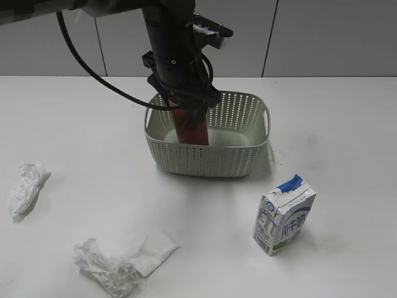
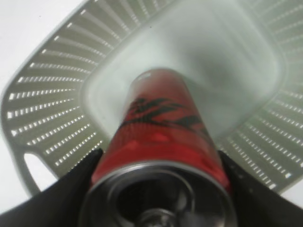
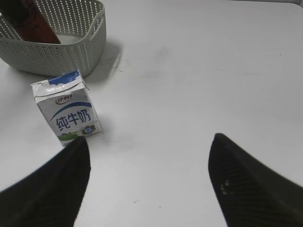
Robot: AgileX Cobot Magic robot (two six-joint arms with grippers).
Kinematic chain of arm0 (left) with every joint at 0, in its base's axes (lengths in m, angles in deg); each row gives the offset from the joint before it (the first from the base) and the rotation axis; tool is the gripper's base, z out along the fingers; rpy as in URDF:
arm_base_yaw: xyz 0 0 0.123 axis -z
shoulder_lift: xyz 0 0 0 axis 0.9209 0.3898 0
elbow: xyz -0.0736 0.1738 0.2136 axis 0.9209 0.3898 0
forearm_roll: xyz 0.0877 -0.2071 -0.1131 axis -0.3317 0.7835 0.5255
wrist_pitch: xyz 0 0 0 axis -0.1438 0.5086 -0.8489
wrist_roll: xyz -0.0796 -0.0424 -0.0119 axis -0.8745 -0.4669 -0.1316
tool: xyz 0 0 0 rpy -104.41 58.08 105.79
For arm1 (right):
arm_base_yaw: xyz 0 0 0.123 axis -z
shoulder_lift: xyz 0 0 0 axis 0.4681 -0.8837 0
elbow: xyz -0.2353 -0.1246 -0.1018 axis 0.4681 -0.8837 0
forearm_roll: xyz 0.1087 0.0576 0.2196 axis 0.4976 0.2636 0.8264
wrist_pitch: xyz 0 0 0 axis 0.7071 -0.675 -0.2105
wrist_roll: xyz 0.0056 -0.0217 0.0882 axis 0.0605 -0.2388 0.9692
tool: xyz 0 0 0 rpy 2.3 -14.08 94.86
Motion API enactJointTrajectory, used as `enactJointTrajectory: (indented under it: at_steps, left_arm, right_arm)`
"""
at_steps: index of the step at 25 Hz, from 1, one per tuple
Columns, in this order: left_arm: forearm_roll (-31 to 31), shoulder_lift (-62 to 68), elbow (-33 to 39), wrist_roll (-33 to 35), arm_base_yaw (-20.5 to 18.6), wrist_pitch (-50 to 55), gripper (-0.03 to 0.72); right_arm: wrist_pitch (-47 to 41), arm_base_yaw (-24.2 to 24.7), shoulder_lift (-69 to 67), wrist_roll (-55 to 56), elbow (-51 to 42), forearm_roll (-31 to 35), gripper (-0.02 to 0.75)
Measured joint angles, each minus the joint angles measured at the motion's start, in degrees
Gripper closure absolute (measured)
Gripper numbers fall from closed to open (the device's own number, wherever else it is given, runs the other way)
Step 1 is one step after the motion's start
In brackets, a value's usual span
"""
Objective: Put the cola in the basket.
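The red cola can stands upright inside the pale green basket, at its left half, its base at or near the basket floor. My left gripper is shut on the can's upper part. In the left wrist view the cola points down into the basket, with my black fingers on both sides of its silver top. My right gripper is open and empty above bare table; it is out of the exterior view. The can and basket show in its view at top left.
A blue-white milk carton stands right of and in front of the basket; it also shows in the right wrist view. Crumpled white tissues lie at the left and front left of the white table.
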Motion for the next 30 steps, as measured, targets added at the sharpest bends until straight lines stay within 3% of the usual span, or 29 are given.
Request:
enactJointTrajectory:
  at_steps: [7,17,21,30]
  left_arm:
    - [2.4,0.1,0.0,0.0,0.0,-0.1,0.038]
    - [1.8,-6.6,0.0,0.0,-1.0,-0.2,0.027]
    - [1.8,-11.3,-0.1,-0.5,-4.8,-0.2,0.029]
    - [0.5,-16.6,-0.1,-5.7,-19.3,-0.3,0.052]
  right_arm:
    - [0.0,0.0,0.0,0.0,0.0,0.0,0.148]
    - [0.0,0.0,0.0,0.0,0.0,0.0,0.148]
    - [0.0,0.0,0.0,0.0,0.0,0.0,0.148]
    - [0.0,0.0,0.0,0.0,0.0,0.0,0.148]
